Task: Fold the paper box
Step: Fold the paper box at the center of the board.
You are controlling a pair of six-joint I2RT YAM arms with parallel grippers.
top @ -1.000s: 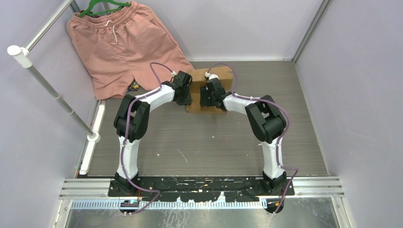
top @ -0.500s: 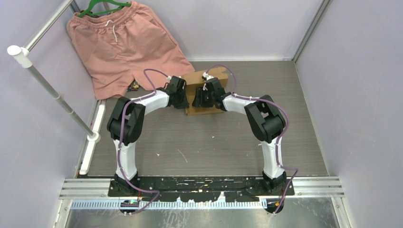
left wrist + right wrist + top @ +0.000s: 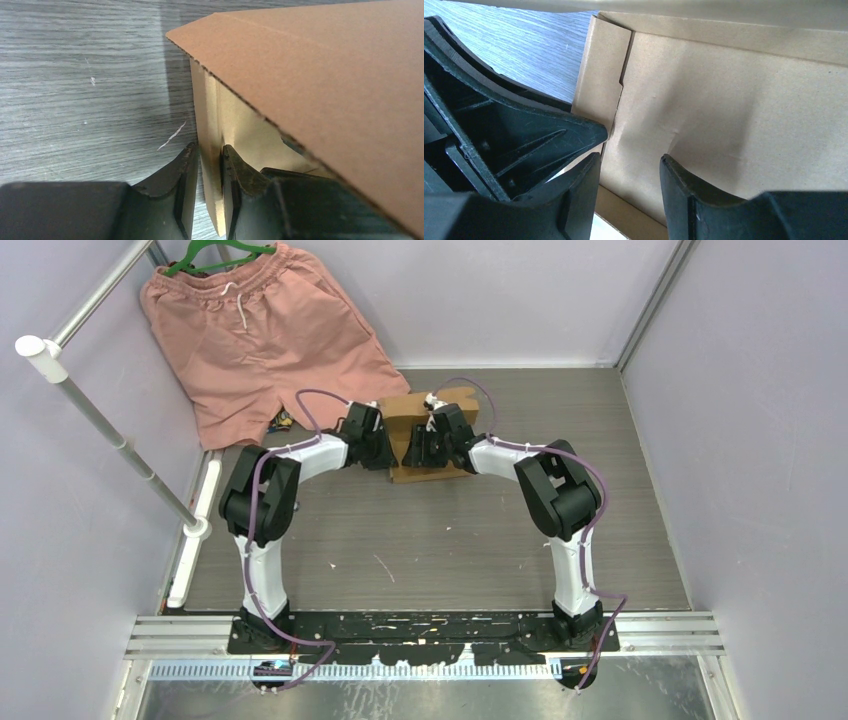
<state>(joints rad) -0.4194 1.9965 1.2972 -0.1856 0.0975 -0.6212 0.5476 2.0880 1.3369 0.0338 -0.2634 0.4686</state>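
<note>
- Since a second ago, your left arm has swung its elbow outward, and the box has slid slightly left with it.
- Open room: the table is bare on the near side of the box. That is your best direction for pulling back or turning the work.
- The far side is tighter. The shorts lie near the box's far-left corner and the back wall is close behind.
- The box sits at far centre between both grippers and looks partly formed. One side wall stands upright and a broad flap overhangs it at a slant.
- Probably still to do: raise the other walls, tuck the tabs and close the lid. The top view hides most of this under the arms.
- Your left gripper pinches that upright wall, one finger on each face, low near the table.
- Your right gripper has its jaws spread over an inner panel and grips nothing.
- The two grippers are just beside each other, so move one at a time.
- Watch the flap's raw corrugated edge, which hangs just above the left fingers.
</note>
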